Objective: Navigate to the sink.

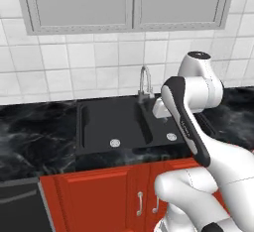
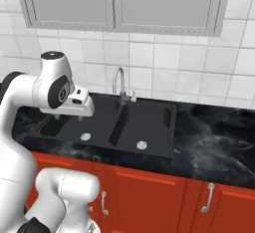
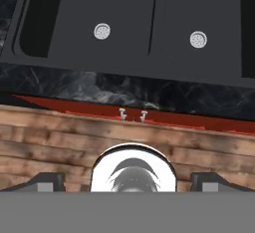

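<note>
The gripper (image 3: 127,182) is seen at the bottom of the hand view, its two dark fingertips set wide apart near the lower left and lower right corners, with nothing held between them. Beyond them, a wooden floor fills the lower middle of that frame, then the top edge of the red cabinets (image 3: 149,117), then the black marble counter (image 3: 99,90).

The sink (image 3: 107,23) lies across the top of the hand view, both basins and both round drains visible. In the left base view the sink (image 1: 116,122) sits at mid-frame, partly hidden by the arm; in the right base view it is left of centre, with the faucet (image 2: 119,85) behind it.

The base is judged to be nearly in place. If driven further forward, the cabinet doors could be struck; a sideways drift would leave the sink off-centre.
</note>
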Available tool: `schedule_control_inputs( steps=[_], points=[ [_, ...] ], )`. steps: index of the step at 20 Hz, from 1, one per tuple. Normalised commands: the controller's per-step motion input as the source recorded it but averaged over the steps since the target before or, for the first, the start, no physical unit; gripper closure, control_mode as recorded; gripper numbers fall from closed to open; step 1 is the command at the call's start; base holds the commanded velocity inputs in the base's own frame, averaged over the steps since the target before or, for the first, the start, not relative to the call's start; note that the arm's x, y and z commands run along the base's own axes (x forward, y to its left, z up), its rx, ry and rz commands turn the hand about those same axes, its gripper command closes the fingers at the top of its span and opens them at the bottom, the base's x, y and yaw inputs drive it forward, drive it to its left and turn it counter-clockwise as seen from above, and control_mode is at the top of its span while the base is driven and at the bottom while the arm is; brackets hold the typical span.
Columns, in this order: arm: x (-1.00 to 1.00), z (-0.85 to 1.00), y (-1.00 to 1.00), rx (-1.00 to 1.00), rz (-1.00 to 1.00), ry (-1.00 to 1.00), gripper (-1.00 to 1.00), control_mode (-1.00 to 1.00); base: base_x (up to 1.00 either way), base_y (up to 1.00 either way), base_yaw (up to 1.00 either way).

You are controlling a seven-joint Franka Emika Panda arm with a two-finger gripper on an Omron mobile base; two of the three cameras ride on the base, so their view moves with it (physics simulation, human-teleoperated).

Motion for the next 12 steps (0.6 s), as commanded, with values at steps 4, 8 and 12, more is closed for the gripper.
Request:
schedule_control_inputs(
  steps=[4, 8, 12],
  points=[
    [0.0, 0.0, 0.0, 0.0, 0.0, 0.0, -1.0, 1.0, 0.47, 0.22, 0.0],
    [0.0, 0.0, 0.0, 0.0, 0.0, 0.0, -1.0, 1.0, 0.06, 0.03, 0.0],
    [0.0, 0.0, 0.0, 0.0, 0.0, 0.0, -1.0, 1.0, 0.14, 0.03, 0.0]
  ],
)
